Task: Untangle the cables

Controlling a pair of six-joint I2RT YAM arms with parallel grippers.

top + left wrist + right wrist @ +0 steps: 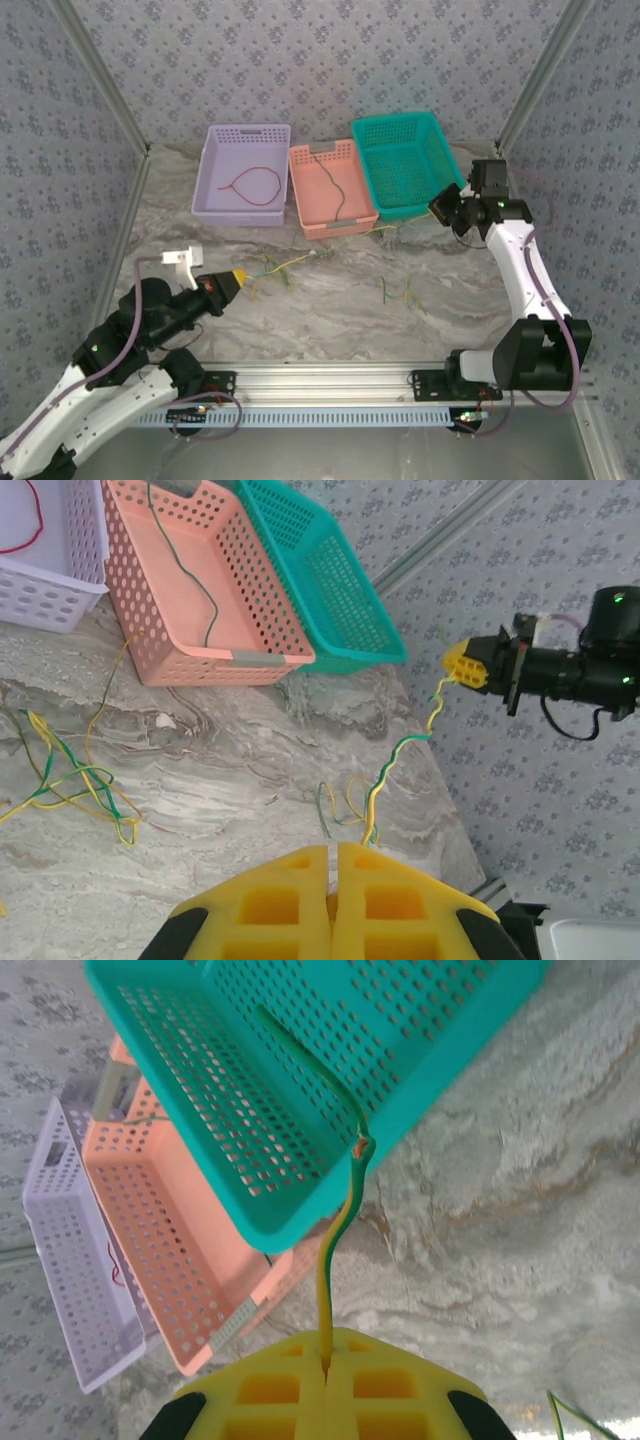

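Cables (85, 777) lie in a messy heap on the table (330, 315), toward its left side, yellow and green ones looped over each other. A few small loops (400, 292) sit nearer the right side.

My right gripper (325, 1360) is pinched tight on one yellow-green wire (335, 1235). It holds it up by the front corner of the teal basket (200, 1110), at the far edge of the table. From the left wrist view, this wire runs across toward my left gripper's fingertips.

My left gripper (330, 875) has its pads pressed together, high over the table near the heap. I see a thin pale sliver at the seam. I cannot tell if that is a wire.

One red wire (38, 520) is in the purple basket (243, 132), and one dark wire (195, 585) is in the pink basket (200, 665).

Here is what worries me. The held wire is very thin, so it could slip out if I tug. If it gets caught in the small loops, pulling up could make a tight knot. The tip could poke into a hole in the teal basket and snag, and then the light basket might slide or tip. If my left gripper moves while it has a wire, it could drag the whole heap along.
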